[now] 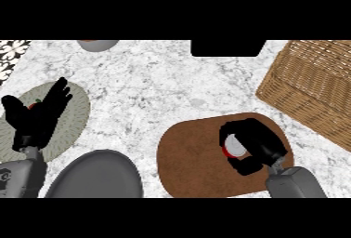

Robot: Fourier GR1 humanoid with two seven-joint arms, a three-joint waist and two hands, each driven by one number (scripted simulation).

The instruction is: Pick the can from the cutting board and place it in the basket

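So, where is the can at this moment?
In the head view, the can is on the brown cutting board at lower right, with the right hand curled round it, left of the basket.

Can (235,145): red body with a grey top, positioned on the right part of the brown oval cutting board (192,162), largely hidden by black fingers curled round it. Basket (315,88): woven tan wicker, standing on the counter just beyond the board's upper right edge.

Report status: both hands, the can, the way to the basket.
Right hand shut on red-and-silver can, over brown oval cutting board. Left hand open, resting at left. Woven wicker basket upper right; bare marble between.
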